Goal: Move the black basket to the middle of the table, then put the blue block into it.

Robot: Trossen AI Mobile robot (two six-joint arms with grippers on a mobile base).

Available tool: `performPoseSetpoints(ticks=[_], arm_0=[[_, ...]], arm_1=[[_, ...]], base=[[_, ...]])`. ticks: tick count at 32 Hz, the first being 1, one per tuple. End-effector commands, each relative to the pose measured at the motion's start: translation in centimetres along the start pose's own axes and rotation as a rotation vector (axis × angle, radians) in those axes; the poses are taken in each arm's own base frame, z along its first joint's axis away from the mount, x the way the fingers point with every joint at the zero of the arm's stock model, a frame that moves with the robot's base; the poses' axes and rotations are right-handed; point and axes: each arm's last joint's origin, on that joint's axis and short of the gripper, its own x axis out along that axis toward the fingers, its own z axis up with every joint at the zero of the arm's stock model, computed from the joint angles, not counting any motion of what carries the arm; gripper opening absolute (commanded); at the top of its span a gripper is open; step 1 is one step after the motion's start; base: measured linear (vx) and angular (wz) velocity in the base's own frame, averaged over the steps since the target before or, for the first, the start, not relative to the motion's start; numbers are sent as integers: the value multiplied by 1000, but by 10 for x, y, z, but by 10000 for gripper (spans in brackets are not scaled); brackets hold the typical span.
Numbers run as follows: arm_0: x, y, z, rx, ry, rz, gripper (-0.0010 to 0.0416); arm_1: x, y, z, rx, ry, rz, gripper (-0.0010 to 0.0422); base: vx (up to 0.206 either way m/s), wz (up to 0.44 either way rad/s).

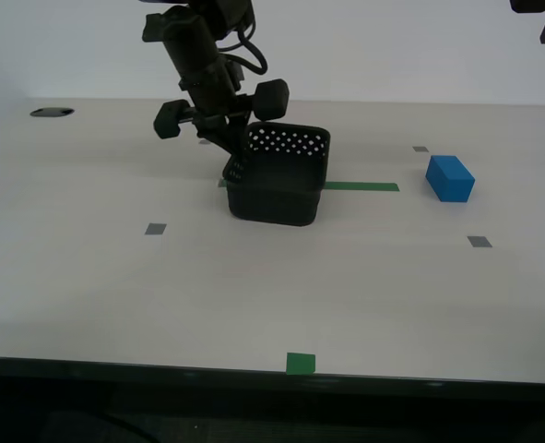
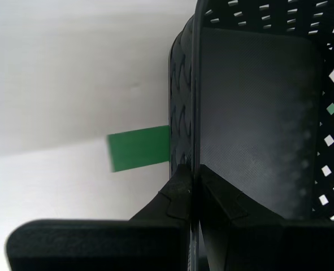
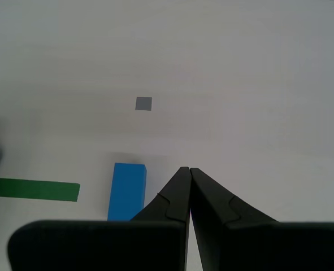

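The black basket (image 1: 281, 180) stands on the table (image 1: 161, 295) near the middle, over one end of the green tape strip (image 1: 360, 186). My second gripper (image 1: 238, 166) is shut on the basket's wall on the exterior view's left side; the second wrist view shows its fingers (image 2: 181, 192) pinching the rim of the basket (image 2: 257, 113). The blue block (image 1: 450, 178) lies on the table to the exterior view's right of the basket. My first gripper (image 3: 189, 171) is shut and empty, held above the table near the blue block (image 3: 127, 189). Only part of that arm (image 1: 544, 18) shows in the exterior view.
Small grey square marks (image 1: 156, 229) (image 1: 479, 242) dot the table. A green square (image 1: 300, 363) sits at the dark front edge. A dark oval opening (image 1: 52, 112) is at the far back on the exterior view's left. The tape also shows in the second wrist view (image 2: 138, 148).
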Motion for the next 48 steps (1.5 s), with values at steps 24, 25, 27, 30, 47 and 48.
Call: performPoseSetpoints(ticks=[24, 25, 27, 30, 47, 48], arm_0=[[0, 0, -2, -3, 23, 1, 0], [0, 0, -2, -3, 23, 1, 0], [0, 0, -3, -3, 27, 1, 0], [0, 0, -3, -4, 30, 1, 0], [23, 6, -17, 4, 160, 122, 0], [28, 6, -19, 6, 182, 124, 0]], arm_1=[[31, -35, 9, 79, 74, -111, 106], [31, -36, 9, 79, 74, -111, 118], [26, -37, 11, 75, 64, -116, 162], [14, -39, 15, 77, 29, -124, 167], [-154, -4, 48, 251, -314, -5, 39], [-164, 4, 49, 250, -321, 11, 37]], base=[[0, 0], [0, 0], [0, 0], [0, 0], [0, 0], [0, 0]])
